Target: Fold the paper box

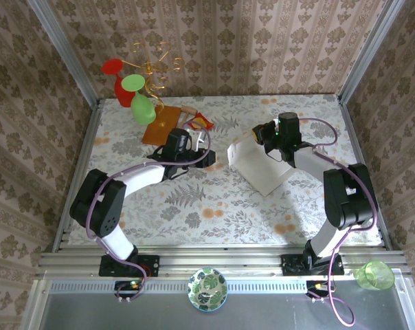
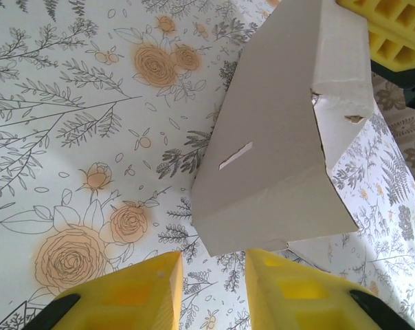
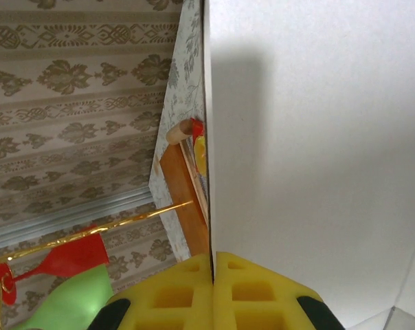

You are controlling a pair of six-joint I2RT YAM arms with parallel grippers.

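The off-white paper box (image 1: 259, 165) lies partly folded on the flowered table, right of centre, with one panel raised. My right gripper (image 1: 268, 134) is at its far edge, shut on the thin upright panel; in the right wrist view the yellow pads (image 3: 187, 295) meet on that panel's edge (image 3: 212, 265) and the white panel (image 3: 310, 137) covers the right side. My left gripper (image 1: 211, 158) is just left of the box's left corner. In the left wrist view it (image 2: 214, 289) stands open over bare tablecloth, and the box (image 2: 276, 158) with its slot sits just beyond the fingertips.
A brown wooden board (image 1: 161, 126) lies at the back left with a red and yellow item (image 1: 200, 122) beside it. Red and green glasses on a gold wire stand (image 1: 142, 89) rise behind. A patterned bowl (image 1: 207, 289) and a green cup (image 1: 374, 275) sit by the arm bases.
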